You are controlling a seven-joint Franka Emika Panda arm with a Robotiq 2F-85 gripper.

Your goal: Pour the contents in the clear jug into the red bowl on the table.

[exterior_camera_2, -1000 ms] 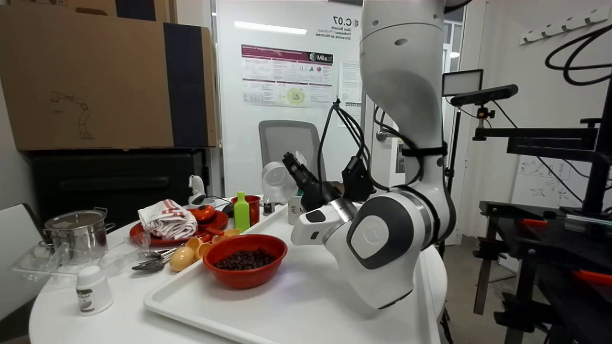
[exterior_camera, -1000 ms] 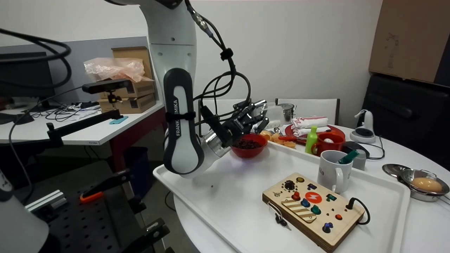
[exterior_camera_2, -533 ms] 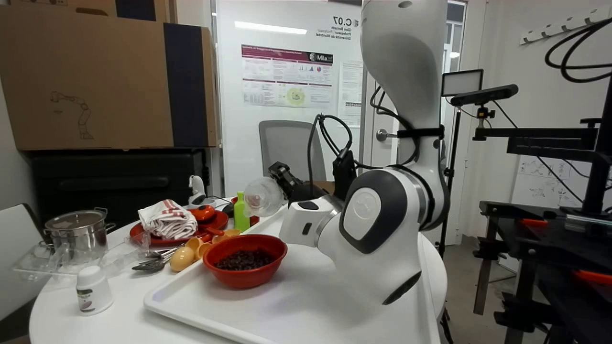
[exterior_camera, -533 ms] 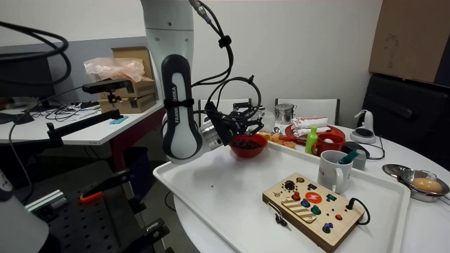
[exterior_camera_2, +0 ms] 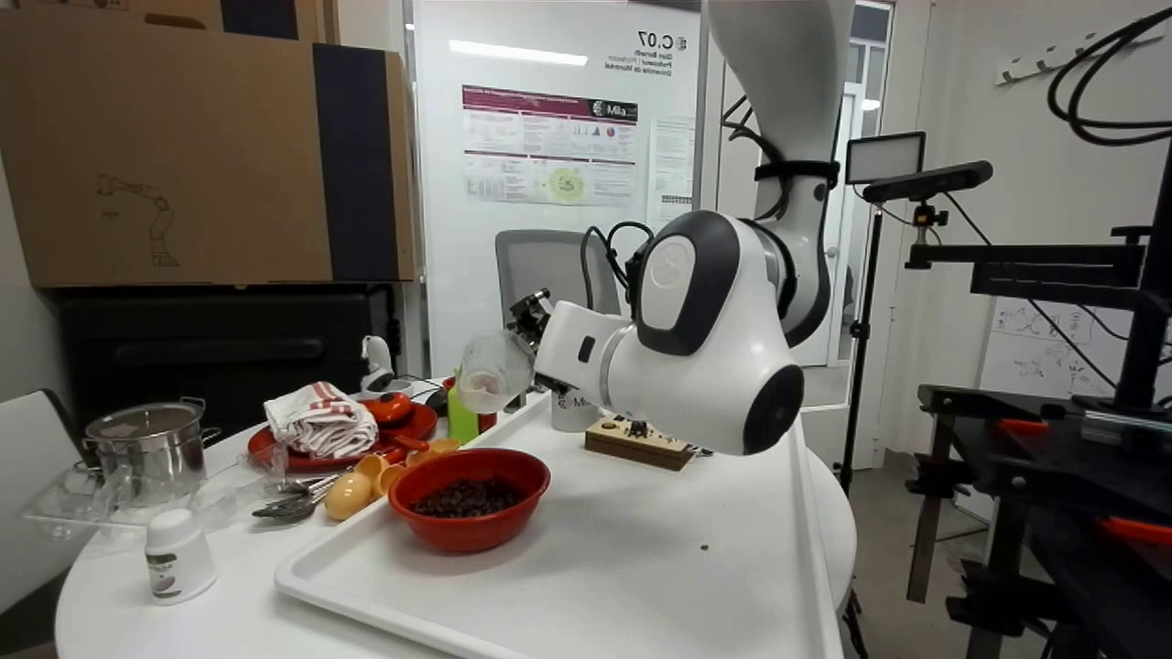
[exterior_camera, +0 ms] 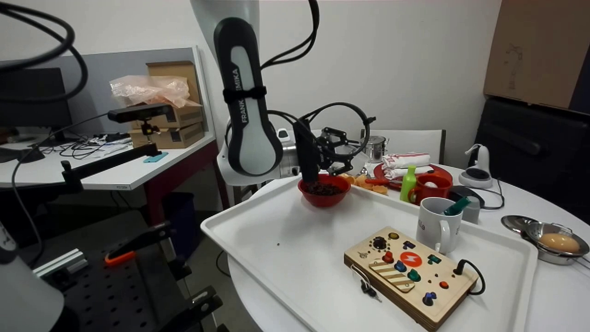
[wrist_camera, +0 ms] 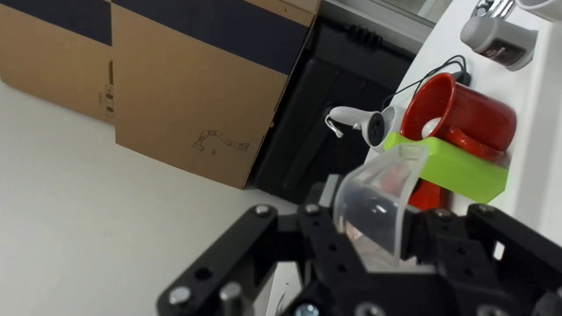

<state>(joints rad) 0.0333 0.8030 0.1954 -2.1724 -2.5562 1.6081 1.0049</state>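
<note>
My gripper (wrist_camera: 371, 217) is shut on the clear jug (wrist_camera: 373, 206), with part of its see-through plastic between the fingers. In an exterior view the clear jug (exterior_camera_2: 494, 371) hangs tilted above and behind the red bowl (exterior_camera_2: 470, 535), apart from it, and no dark stuff shows through its wall. Dark contents (exterior_camera_2: 469, 499) lie inside the red bowl, which also shows in an exterior view (exterior_camera: 325, 199) under the wrist. The bowl sits in a white tray (exterior_camera_2: 586, 586) on the white table (exterior_camera_2: 247, 622).
On the tray stand a white mug (exterior_camera: 433, 230) and a wooden knob box (exterior_camera: 410, 281); a dark speck (exterior_camera_2: 704, 547) lies there too. Beyond its rim are a green bottle (exterior_camera_2: 463, 412), red mug (exterior_camera: 431, 188), towel (exterior_camera_2: 320, 421), egg (exterior_camera_2: 348, 497), metal pot (exterior_camera_2: 151, 448) and white jar (exterior_camera_2: 179, 558).
The arm has swung and its wrist has levelled out. The held jug has turned and come lower, shifting left in an exterior view. Bowl and contents look the same.
</note>
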